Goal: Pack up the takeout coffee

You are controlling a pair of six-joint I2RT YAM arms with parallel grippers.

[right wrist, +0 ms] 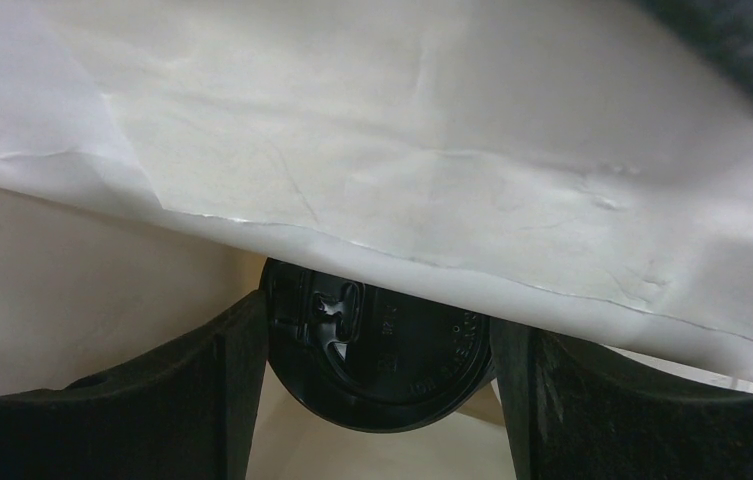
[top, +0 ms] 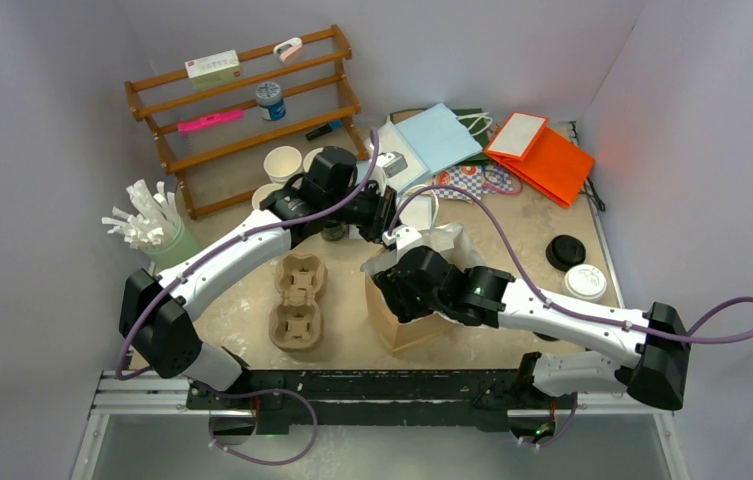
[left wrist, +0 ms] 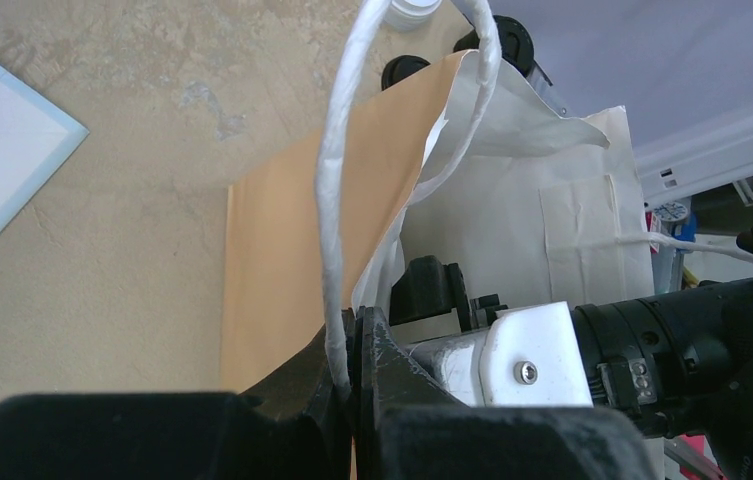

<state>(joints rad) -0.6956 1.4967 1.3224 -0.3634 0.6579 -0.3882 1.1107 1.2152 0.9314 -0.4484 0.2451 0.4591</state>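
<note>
Right wrist: paper bag (right wrist: 432,150) covers the black lid's (right wrist: 392,360) upper edge.

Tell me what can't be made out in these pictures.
Right wrist view: cup body, under the round black plastic lid clasped by the right hand.
Top view: that hand, buried inside the brown paper bag.
Left wrist view: bag's bottom, blocked by the right arm.

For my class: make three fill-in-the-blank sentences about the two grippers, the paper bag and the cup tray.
The left gripper is shut on the brown paper bag's white twisted ____.
The right gripper grips a round black plastic lid ____ that bag.
The moulded brown pulp cup tray lies to the bag's ____.
Missing words: handle; inside; left.
</note>
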